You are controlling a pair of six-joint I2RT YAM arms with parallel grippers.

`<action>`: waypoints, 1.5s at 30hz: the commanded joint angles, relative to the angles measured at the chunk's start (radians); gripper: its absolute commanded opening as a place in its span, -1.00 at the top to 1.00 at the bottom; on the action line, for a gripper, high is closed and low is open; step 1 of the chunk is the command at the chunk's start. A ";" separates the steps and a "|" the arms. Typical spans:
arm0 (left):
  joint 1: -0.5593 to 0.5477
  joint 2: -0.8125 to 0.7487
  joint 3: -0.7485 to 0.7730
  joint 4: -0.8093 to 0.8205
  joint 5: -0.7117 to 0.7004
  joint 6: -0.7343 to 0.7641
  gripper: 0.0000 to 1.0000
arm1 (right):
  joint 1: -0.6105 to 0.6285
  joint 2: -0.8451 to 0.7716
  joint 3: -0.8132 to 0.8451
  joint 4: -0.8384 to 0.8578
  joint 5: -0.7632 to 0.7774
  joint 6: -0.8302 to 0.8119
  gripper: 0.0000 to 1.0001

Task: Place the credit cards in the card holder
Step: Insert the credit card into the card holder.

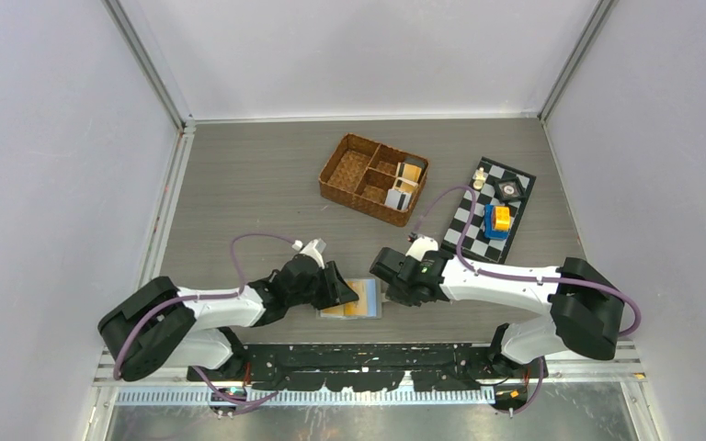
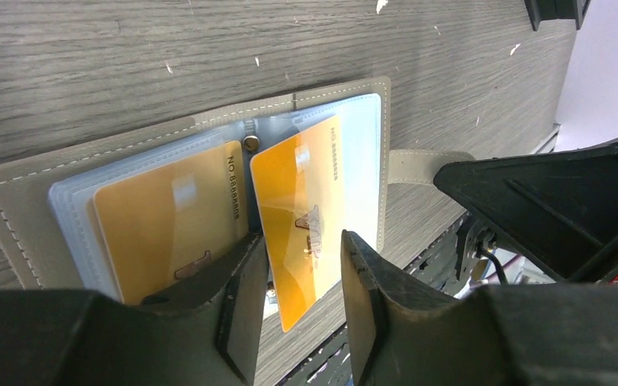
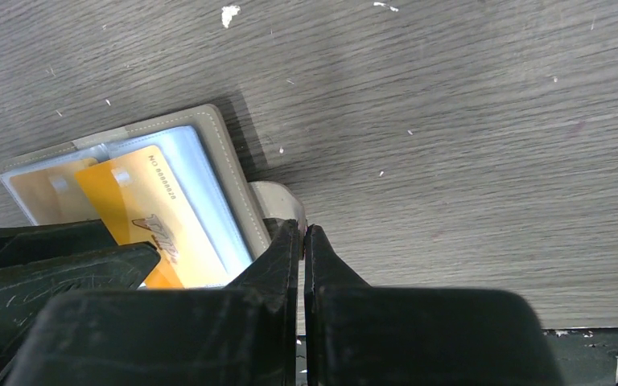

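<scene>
Our left gripper [image 2: 302,239] is released, its jaws standing apart on either side of an orange card [image 2: 298,193]. The card sits only part-way in the right sleeve of the holder [image 2: 16,209], skewed, with its long axis jutting past the holder's edge toward that gripper. We judge the left arm nearer and the push to run along that axis. Our right gripper [image 3: 303,231] is clenched at the holder's tab [image 3: 278,197]. We cannot tell whether it pinches the tab. A second card [image 2: 161,217] fills the left sleeve.
</scene>
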State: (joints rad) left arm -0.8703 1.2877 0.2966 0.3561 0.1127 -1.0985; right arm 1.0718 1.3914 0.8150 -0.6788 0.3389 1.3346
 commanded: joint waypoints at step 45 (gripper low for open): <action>-0.011 0.045 0.114 -0.134 0.047 0.111 -0.17 | 0.012 -0.007 -0.003 0.011 0.043 0.006 0.99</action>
State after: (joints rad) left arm -0.8772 1.3205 0.4343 0.1692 0.1616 -0.9882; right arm 1.0771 1.3861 0.8143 -0.6785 0.3428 1.3342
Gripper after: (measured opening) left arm 0.583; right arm 0.032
